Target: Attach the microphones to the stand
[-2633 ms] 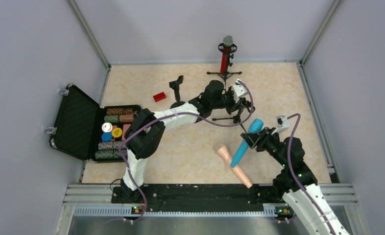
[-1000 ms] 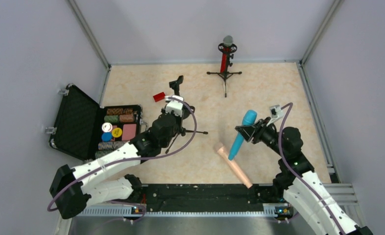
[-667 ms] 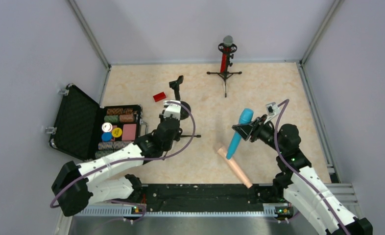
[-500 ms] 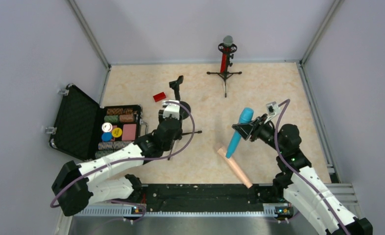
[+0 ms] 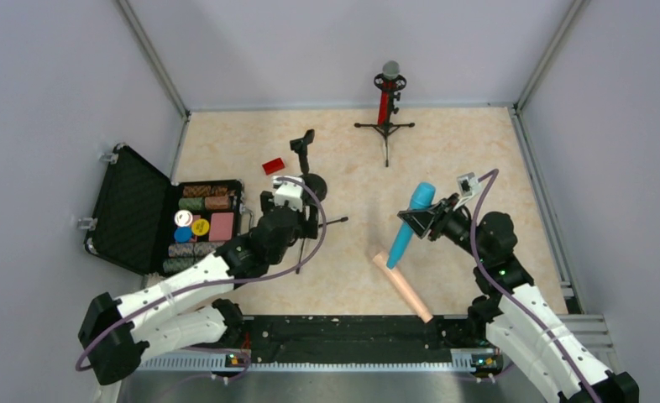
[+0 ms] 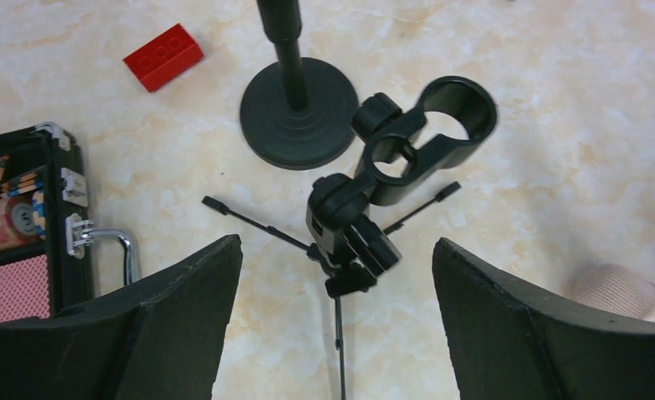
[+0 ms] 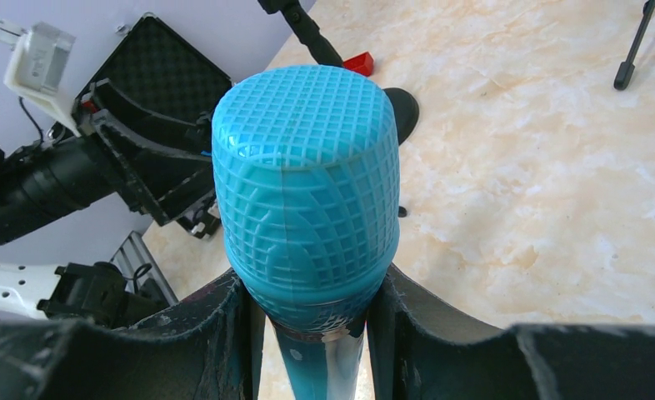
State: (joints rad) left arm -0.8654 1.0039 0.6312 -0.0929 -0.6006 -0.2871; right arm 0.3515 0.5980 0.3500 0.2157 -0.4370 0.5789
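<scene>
A small black tripod stand (image 6: 366, 208) with an empty ring clip (image 6: 449, 117) stands on the table. My left gripper (image 6: 337, 329) hovers just on the near side of it, open, its fingers (image 6: 182, 317) on either side and touching nothing; from above this gripper (image 5: 311, 220) is at centre left. My right gripper (image 7: 307, 325) is shut on the cyan-blue microphone (image 7: 306, 183), held tilted, head up, above the table (image 5: 411, 222). The peach-pink microphone (image 5: 402, 285) lies flat below it. The red microphone (image 5: 385, 99) sits in the far tripod stand (image 5: 385, 126).
A round-base stand (image 6: 295, 112) with a clip on top (image 5: 303, 144) stands just beyond the small tripod. A red block (image 5: 272, 166) lies left of it. An open black case (image 5: 133, 210) with poker chips lies at the left. Grey walls enclose the table.
My left gripper has carried the small tripod stand well to the left, then opened and let go of it. The right arm with the cyan microphone has barely moved.
</scene>
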